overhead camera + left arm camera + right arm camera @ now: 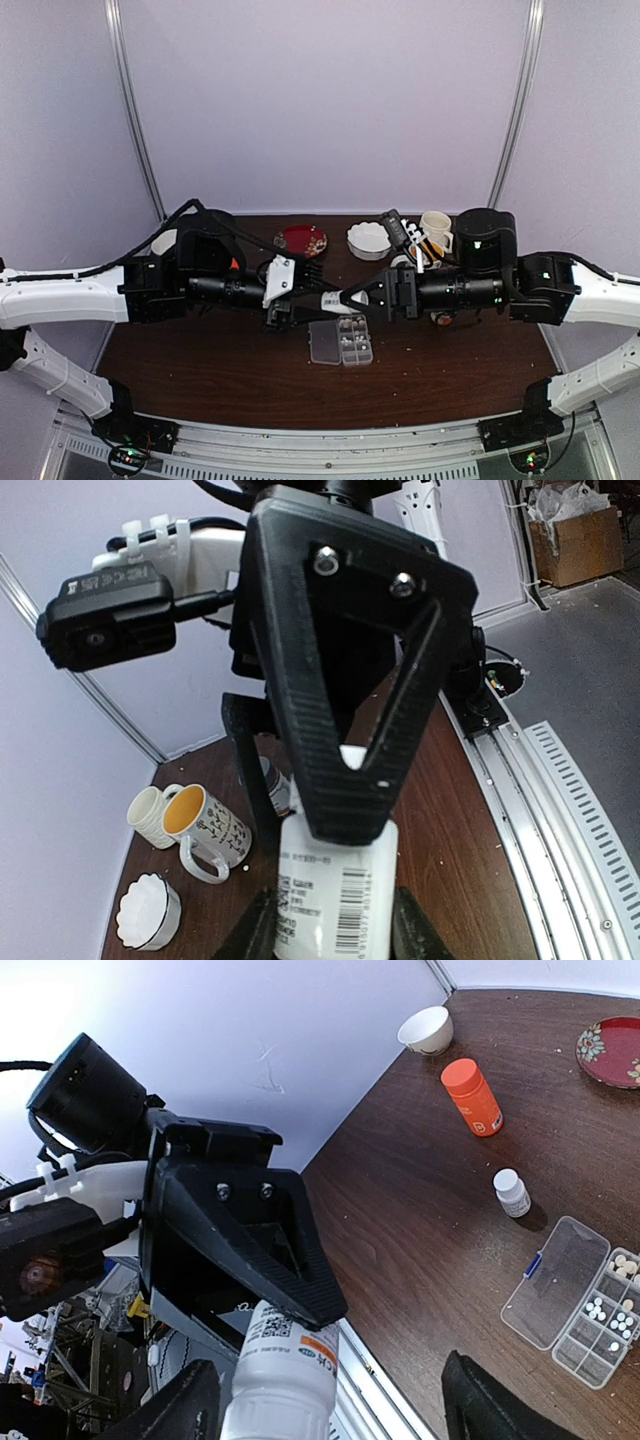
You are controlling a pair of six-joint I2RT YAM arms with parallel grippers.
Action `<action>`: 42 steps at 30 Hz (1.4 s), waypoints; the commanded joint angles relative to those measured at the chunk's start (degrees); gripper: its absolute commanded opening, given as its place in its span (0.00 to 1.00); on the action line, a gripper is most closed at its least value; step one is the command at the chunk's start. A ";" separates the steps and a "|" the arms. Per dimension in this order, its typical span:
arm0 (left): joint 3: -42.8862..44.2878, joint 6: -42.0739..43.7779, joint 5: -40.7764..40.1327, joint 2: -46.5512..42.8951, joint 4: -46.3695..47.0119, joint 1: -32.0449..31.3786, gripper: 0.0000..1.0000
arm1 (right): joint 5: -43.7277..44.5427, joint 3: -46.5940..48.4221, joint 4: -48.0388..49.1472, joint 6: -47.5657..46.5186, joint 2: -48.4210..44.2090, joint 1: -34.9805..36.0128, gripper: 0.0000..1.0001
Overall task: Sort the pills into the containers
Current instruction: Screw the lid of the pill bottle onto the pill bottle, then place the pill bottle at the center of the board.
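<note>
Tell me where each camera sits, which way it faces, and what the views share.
Top external: above and behind the bases, looking down at the table; both arms show, left tool and right tool tip to tip mid-table.
Left wrist: on the left arm, facing the right tool and two mugs; its own tool grips a white bottle.
Right wrist: on the right arm, facing the left tool and pill box; its own tool is open.
Shared: both wrist views show that bottle.

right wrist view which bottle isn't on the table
The large white labelled bottle, held in the left claw; the orange bottle and the small white bottle both rest on the table.
</note>
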 commanded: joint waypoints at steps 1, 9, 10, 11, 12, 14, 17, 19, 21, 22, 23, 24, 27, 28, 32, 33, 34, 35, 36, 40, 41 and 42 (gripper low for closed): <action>-0.45 -1.57 1.63 -0.19 4.31 0.18 0.00 | 1.93 3.12 -3.79 -5.23 -1.79 -0.54 0.75; -0.61 -2.43 0.97 0.79 4.62 0.13 0.00 | -0.12 5.46 -7.39 -4.98 0.38 -0.59 0.57; -0.52 -2.38 0.44 0.99 4.57 0.18 0.00 | -1.32 5.76 -7.63 -4.73 0.65 -0.57 0.61; -0.44 -2.45 -0.04 1.29 4.42 0.15 0.00 | -2.39 6.08 -8.13 -4.64 1.00 -0.55 0.66; -0.33 -2.38 -0.56 1.42 4.18 0.12 0.00 | -3.13 6.42 -8.46 -4.63 1.20 -0.59 0.67; -0.15 -2.37 -1.34 1.84 3.91 0.16 0.00 | -4.52 6.55 -8.59 -4.73 1.44 -0.57 0.67; 0.05 -2.44 -1.71 2.21 3.85 0.12 0.00 | -5.56 6.45 -8.87 -4.72 1.60 -0.55 0.52; 0.05 -2.46 -1.93 2.24 3.94 0.18 0.00 | -5.28 6.55 -9.12 -4.67 1.60 -0.56 0.38; -0.01 -2.50 -2.28 2.28 3.98 0.17 0.00 | -4.68 6.55 -9.39 -4.77 1.62 -0.59 0.21; -0.03 -2.69 -2.50 2.38 4.07 0.12 0.00 | -4.10 6.67 -9.96 -5.00 1.67 -0.56 0.15; -0.18 -3.01 -3.03 2.37 4.28 0.12 0.09 | -3.30 6.84 -10.71 -5.26 1.73 -0.60 0.13; -0.46 -3.86 -3.76 2.38 4.68 0.11 0.23 | -2.33 7.04 -11.61 -5.70 1.72 -0.85 0.12; -2.53 -6.27 -6.50 1.92 6.45 0.17 0.75 | -0.63 7.33 -15.42 -8.24 1.71 -3.02 0.11; -3.37 -7.18 -7.76 1.69 6.77 0.13 0.86 | -0.53 7.34 -17.12 -9.61 1.76 -4.40 0.11; -5.75 -11.72 -13.96 0.65 4.82 0.16 0.98 | 0.99 9.34 -30.62 -17.95 4.66 -12.34 0.08; -6.35 -13.18 -15.93 0.26 3.99 0.17 0.97 | 1.15 10.54 -34.79 -20.88 6.20 -13.99 0.09; -6.96 -14.66 -18.55 -0.21 3.28 0.12 0.97 | 1.93 12.28 -38.39 -23.37 8.13 -15.39 0.10; -7.62 -16.75 -21.87 -0.75 2.76 0.14 0.98 | 2.54 13.37 -41.80 -25.81 10.08 -16.39 0.12; -8.62 -18.90 -26.06 -1.37 2.46 0.21 0.97 | 3.49 14.27 -44.84 -28.15 11.99 -17.28 0.13; -11.04 -27.49 -36.64 -3.80 -0.03 0.95 0.97 | 6.45 16.75 -50.98 -33.30 20.40 -19.80 0.14; -11.42 -30.48 -39.64 -4.43 -1.67 1.25 0.97 | 7.54 17.02 -51.19 -33.66 21.91 -20.36 0.14; -11.62 -34.29 -42.27 -5.08 -3.34 1.75 0.98 | 8.98 17.27 -51.12 -33.79 23.47 -21.04 0.14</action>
